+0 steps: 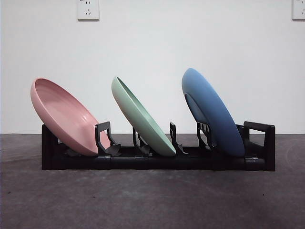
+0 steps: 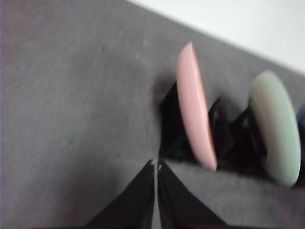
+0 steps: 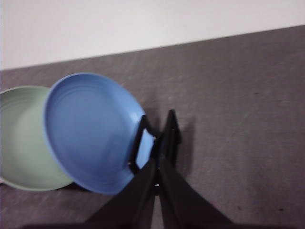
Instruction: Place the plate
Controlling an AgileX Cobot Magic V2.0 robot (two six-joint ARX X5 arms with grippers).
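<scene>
A black plate rack (image 1: 157, 160) stands across the table in the front view. It holds a pink plate (image 1: 64, 117) at the left, a green plate (image 1: 143, 117) in the middle and a blue plate (image 1: 212, 112) at the right, all leaning left. Neither arm shows in the front view. My left gripper (image 2: 156, 164) is shut and empty, above the table beside the pink plate (image 2: 195, 109); the green plate (image 2: 276, 126) lies beyond it. My right gripper (image 3: 157, 167) is shut and empty, close by the rack's end (image 3: 169, 131) beside the blue plate (image 3: 93, 129).
The table (image 1: 152, 200) is dark grey, with a white wall behind. Two wall sockets (image 1: 88, 9) sit high on the wall. The green plate also shows in the right wrist view (image 3: 21, 138).
</scene>
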